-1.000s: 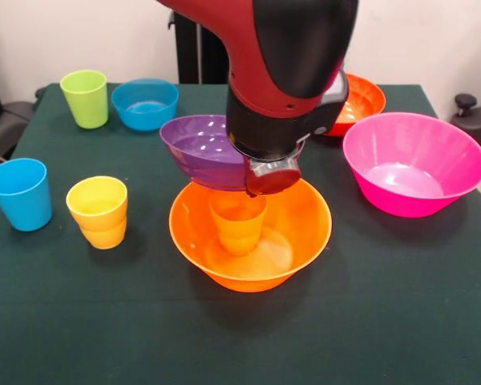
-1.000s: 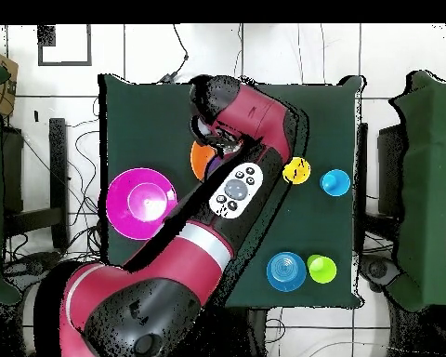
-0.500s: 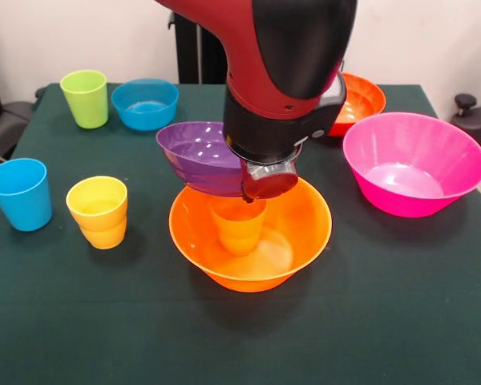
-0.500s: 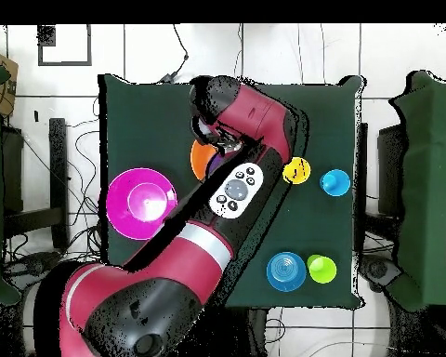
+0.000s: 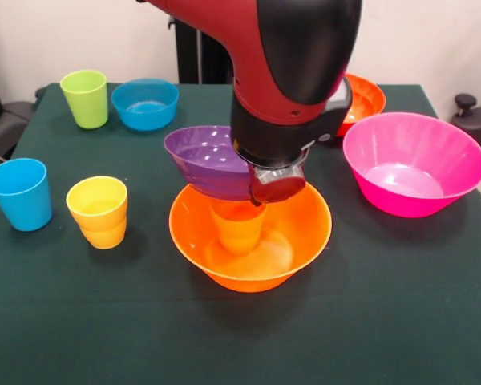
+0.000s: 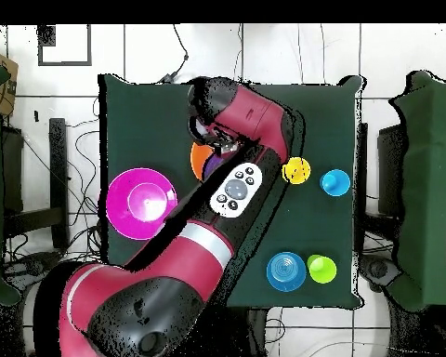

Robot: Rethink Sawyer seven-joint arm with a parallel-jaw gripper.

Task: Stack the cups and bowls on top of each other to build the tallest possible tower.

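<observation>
Front view. Gripper [image 5: 266, 186]: hidden under the arm's wrist, at the rim of the purple bowl [image 5: 208, 160], which hangs tilted above the tabletop [image 5: 401, 305], so it appears clamped on that rim; fingers not visible. Directly below: the small orange cup [image 5: 237, 224], upright inside the wide orange bowl [image 5: 250, 234]. The purple bowl sits mostly to the picture-left of the gripper, off-centre from the cup. Pink bowl [image 5: 414, 164] and red-orange bowl [image 5: 361, 98] lie off to the picture-right of the gripper; yellow cup [image 5: 98, 212], blue cup [image 5: 19, 192], lime cup [image 5: 85, 98] and small blue bowl [image 5: 145, 103] off to the picture-left.

Step in hand, judged: seating the purple bowl on the cup. Best levelled and centred over the cup's mouth before release, or it may slide off.

Overhead view. The arm covers the gripper and most of the tower; only slivers of orange bowl [image 6: 198, 156] and purple bowl [image 6: 209, 165] show. It does confirm the loose pieces stand well apart, except the lime cup and small blue bowl, which almost touch; the front view alone shows tilt and height.
</observation>
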